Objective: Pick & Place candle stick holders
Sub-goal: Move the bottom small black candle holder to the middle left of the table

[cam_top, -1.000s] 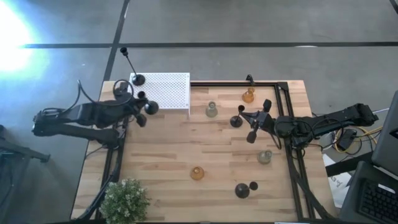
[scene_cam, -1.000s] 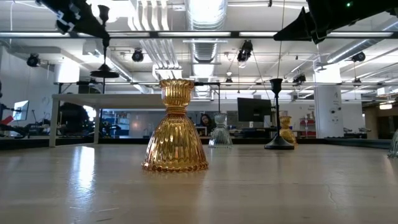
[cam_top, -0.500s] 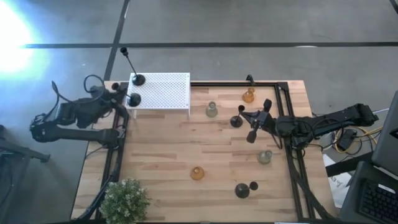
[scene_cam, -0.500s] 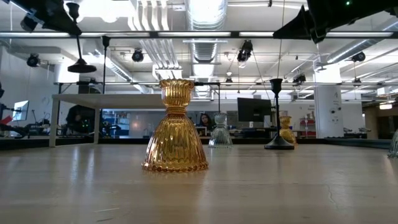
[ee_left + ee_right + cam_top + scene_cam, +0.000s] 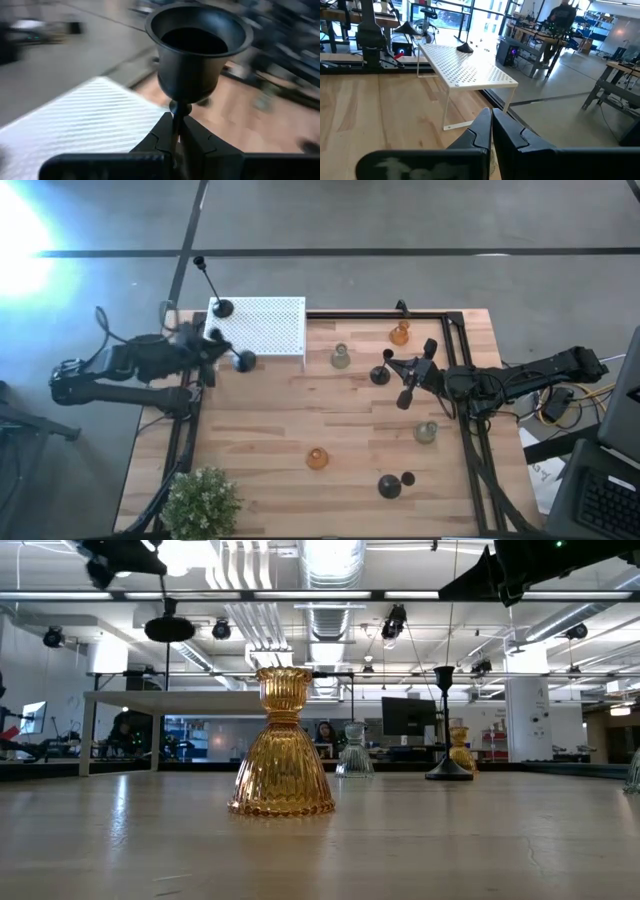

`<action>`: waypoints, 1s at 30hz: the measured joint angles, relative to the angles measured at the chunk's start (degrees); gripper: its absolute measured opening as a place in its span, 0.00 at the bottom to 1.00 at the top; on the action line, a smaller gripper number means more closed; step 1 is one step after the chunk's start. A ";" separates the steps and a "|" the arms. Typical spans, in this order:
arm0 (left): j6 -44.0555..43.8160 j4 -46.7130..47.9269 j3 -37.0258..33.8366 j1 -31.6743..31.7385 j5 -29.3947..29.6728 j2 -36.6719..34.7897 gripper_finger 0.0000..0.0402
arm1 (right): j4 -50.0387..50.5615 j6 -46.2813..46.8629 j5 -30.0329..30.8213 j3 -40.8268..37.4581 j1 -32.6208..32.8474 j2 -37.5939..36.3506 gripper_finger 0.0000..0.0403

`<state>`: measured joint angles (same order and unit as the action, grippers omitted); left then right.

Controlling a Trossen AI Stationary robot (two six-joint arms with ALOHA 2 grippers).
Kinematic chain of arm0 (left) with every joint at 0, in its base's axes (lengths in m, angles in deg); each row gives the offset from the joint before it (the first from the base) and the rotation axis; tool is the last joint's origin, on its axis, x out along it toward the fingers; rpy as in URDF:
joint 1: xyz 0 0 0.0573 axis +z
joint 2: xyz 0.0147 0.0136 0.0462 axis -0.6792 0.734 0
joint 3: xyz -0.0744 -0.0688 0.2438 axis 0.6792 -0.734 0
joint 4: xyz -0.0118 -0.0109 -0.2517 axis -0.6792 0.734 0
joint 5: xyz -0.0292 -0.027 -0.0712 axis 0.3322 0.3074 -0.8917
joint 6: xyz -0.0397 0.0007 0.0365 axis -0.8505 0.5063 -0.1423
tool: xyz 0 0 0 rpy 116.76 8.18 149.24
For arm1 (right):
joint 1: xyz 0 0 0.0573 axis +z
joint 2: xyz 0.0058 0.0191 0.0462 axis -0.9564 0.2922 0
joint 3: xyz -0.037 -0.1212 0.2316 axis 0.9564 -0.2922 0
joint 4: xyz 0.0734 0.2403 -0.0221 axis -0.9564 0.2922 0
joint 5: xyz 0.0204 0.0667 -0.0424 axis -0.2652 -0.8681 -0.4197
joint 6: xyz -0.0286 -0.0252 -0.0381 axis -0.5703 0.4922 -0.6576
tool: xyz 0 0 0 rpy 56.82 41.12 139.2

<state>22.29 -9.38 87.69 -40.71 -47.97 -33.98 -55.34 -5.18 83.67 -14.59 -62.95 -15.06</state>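
no writing is legible. left hand [image 5: 176, 136] pinches a black candle stick holder [image 5: 243, 361] by its stem; it has swung from the white perforated shelf's [image 5: 262, 325] nine-o'clock edge toward the tabletop [image 5: 270, 420]. right hand [image 5: 409, 371], pressed together, waits unmoved. counted: four black, two amber, two green.

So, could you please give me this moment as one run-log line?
left gripper: shut on black candle holder, lifted beside white perforated box | right gripper: shut, empty, mid-table
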 joint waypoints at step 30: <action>9.12 -38.57 -10.95 0.15 -11.22 30.94 0.04 | 1.50 1.03 0.00 -0.37 0.04 0.00 0.02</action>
<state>31.41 -47.95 76.74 -40.56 -59.19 -3.04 -53.84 -4.14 83.66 -14.96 -62.90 -15.06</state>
